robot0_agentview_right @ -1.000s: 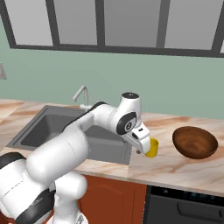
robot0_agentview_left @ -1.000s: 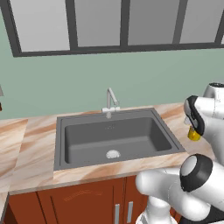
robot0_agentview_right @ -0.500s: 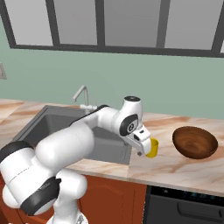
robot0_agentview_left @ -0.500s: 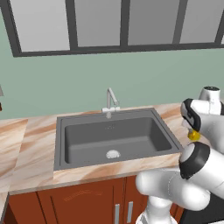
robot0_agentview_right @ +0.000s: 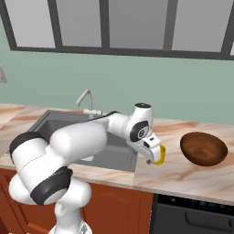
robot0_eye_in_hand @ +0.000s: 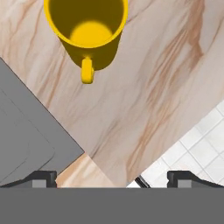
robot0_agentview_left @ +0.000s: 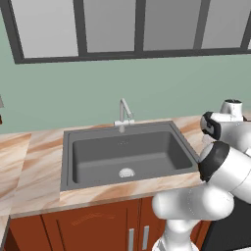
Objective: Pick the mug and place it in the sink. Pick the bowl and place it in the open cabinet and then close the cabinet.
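Hand view looks straight down onto the mug (robot0_eye_in_hand: 87, 30), which stands upright on the marble counter (robot0_eye_in_hand: 148, 87) with its mouth open to the camera and its small handle pointing back toward the fingertips (robot0_eye_in_hand: 41, 178). The gripper (robot0_eye_in_hand: 113, 179) is spread as wide as it goes and holds nothing; both tips sit well short of the mug, with bare counter between them. In the right base view the mug (robot0_agentview_right: 158, 155) stands near the front edge of the counter, just beyond the right rim of the sink (robot0_agentview_right: 123, 157), and the bowl (robot0_agentview_right: 204, 148) rests farther along toward the counter's right end, well apart from it. The left base view shows the dark basin of the sink (robot0_agentview_left: 130, 157) with its drain and faucet, nothing lying in it. The mug looks small, rigid and light, probably glazed and so somewhat slippery; its walls are stiff enough to take a firm pinch. A sound hold would likely be across the body or over one wall at the rim, keeping clear of the handle, which looks too slim to carry it steadily.
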Controlling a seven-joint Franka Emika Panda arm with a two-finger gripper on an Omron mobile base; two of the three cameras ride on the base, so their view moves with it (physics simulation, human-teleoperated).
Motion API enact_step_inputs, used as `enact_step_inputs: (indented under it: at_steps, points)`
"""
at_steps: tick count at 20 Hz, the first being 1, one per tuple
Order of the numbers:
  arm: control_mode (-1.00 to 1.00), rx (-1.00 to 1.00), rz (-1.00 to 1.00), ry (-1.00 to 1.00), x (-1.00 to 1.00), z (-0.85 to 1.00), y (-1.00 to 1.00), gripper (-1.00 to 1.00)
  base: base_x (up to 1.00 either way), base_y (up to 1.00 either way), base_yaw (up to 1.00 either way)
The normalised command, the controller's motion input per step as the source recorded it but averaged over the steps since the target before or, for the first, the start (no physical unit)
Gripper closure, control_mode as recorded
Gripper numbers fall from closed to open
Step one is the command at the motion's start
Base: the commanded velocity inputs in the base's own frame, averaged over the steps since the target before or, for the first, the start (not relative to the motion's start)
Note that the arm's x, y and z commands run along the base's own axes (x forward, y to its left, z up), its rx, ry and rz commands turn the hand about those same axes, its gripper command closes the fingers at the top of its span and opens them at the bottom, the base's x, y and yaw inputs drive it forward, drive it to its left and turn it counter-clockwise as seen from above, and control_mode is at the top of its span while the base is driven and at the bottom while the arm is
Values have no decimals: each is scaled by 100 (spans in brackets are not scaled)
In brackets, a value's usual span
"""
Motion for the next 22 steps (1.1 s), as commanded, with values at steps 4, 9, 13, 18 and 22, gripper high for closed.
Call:
enact_step_inputs:
  at_steps: [4, 9, 13, 18, 22]
  points:
    - [-100, 4, 0, 3, 20, -19, -23, -100, 0, 0, 0]
    - [-100, 1, 0, 1, 26, -18, -10, -100, 0, 0, 0]
    - [-100, 0, 0, 0, 31, -13, -3, -100, 0, 0, 0]
    - [-100, 0, 0, 0, 25, -11, -7, -100, 0, 0, 0]
    - [-100, 0, 0, 0, 20, -9, -11, -100, 0, 0, 0]
